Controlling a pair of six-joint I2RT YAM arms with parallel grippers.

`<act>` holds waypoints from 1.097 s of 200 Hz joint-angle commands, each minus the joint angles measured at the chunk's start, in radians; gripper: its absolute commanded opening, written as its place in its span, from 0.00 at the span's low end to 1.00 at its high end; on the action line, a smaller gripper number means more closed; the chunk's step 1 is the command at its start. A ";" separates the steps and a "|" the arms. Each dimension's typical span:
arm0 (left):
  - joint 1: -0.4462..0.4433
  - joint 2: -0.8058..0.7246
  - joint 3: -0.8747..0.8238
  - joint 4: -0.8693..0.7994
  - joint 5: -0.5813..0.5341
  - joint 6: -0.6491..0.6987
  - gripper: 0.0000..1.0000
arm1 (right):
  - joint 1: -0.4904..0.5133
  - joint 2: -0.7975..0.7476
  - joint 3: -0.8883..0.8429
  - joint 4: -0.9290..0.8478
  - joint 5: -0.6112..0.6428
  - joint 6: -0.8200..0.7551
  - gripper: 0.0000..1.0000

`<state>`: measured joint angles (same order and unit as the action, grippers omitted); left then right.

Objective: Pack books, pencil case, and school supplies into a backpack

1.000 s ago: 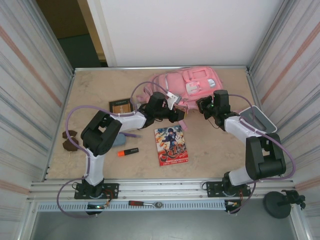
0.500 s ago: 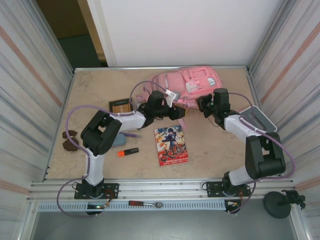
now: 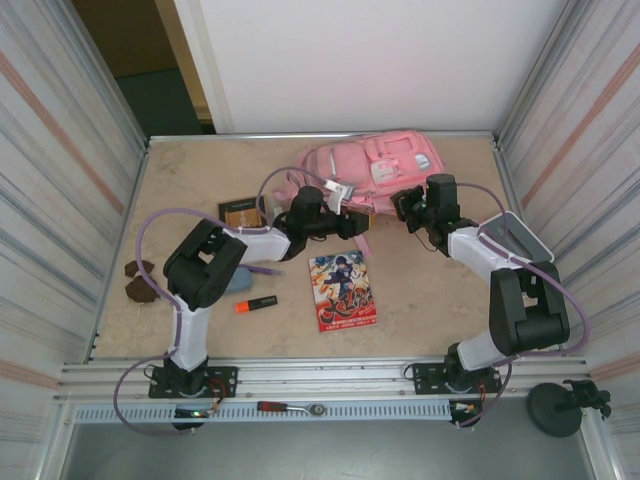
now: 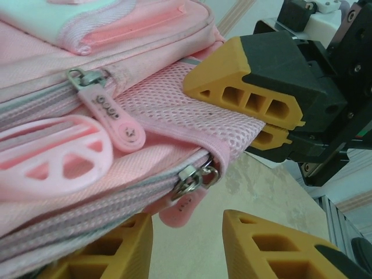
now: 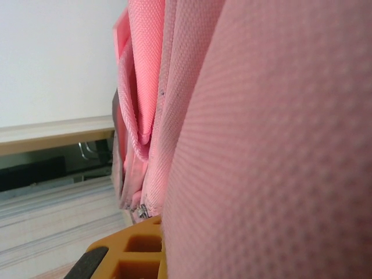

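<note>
The pink backpack [image 3: 372, 168] lies at the back of the table. My left gripper [image 3: 350, 222] is at its near edge, open, its orange fingers [image 4: 273, 247] on either side of a pink zipper pull [image 4: 185, 208] that hangs just above the gap, untouched. My right gripper [image 3: 402, 207] is shut on the backpack's pink mesh pocket edge [image 4: 192, 119], and pink fabric [image 5: 261, 145] presses against its finger [image 5: 131, 251]. The red comic [image 3: 342, 290] lies flat in the middle, the tan book [image 3: 242, 212] to the left. The orange-and-black marker [image 3: 256, 303], purple pen [image 3: 266, 269] and blue-grey pencil case [image 3: 238, 281] lie by the left arm.
A grey-white box [image 3: 517, 236] sits against the right wall beside the right arm. A brown object [image 3: 135, 280] lies at the left edge. A screwdriver [image 3: 290, 407] rests on the front rail. Metal walls close in both sides.
My left gripper has risen a little at the backpack's near edge. The right gripper has kept its hold and barely moved.
</note>
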<state>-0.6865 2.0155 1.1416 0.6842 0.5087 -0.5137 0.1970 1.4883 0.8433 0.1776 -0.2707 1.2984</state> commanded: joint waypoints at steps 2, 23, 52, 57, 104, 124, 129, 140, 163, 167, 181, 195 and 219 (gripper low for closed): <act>0.008 -0.043 -0.044 0.064 -0.083 -0.033 0.37 | 0.013 -0.012 0.054 0.048 -0.072 -0.002 0.00; 0.008 -0.031 -0.072 0.097 -0.105 -0.060 0.40 | 0.013 -0.016 0.056 0.049 -0.072 -0.001 0.00; 0.007 -0.003 -0.056 0.110 -0.067 -0.071 0.46 | 0.015 -0.024 0.062 0.046 -0.076 0.002 0.00; 0.007 0.000 -0.051 0.110 -0.063 -0.068 0.48 | 0.015 -0.026 0.062 0.045 -0.076 0.002 0.00; 0.004 0.029 -0.002 0.099 -0.029 -0.059 0.54 | 0.014 -0.030 0.068 0.039 -0.075 0.002 0.00; 0.004 0.044 0.010 0.119 -0.011 -0.076 0.54 | 0.014 -0.027 0.076 0.036 -0.078 0.002 0.00; 0.004 0.048 0.013 0.125 -0.007 -0.081 0.54 | 0.015 -0.026 0.078 0.035 -0.076 0.001 0.00; 0.001 0.052 0.016 0.134 0.001 -0.086 0.53 | 0.015 -0.022 0.084 0.036 -0.077 0.002 0.00; -0.005 0.052 0.015 0.132 -0.001 -0.076 0.54 | 0.016 -0.017 0.097 0.036 -0.082 0.003 0.00; -0.005 0.054 0.017 0.132 -0.001 -0.078 0.54 | 0.016 -0.017 0.097 0.036 -0.083 0.004 0.00; -0.004 0.058 0.024 0.132 0.001 -0.080 0.56 | 0.018 -0.018 0.097 0.036 -0.081 0.005 0.00; -0.004 0.060 0.030 0.132 0.002 -0.082 0.57 | 0.018 -0.018 0.097 0.036 -0.081 0.006 0.00; -0.004 0.066 0.045 0.138 0.014 -0.090 0.59 | 0.018 -0.019 0.100 0.036 -0.081 0.007 0.00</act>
<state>-0.6910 2.0556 1.1465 0.7898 0.5068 -0.5922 0.1970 1.4883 0.8906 0.1596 -0.2844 1.3010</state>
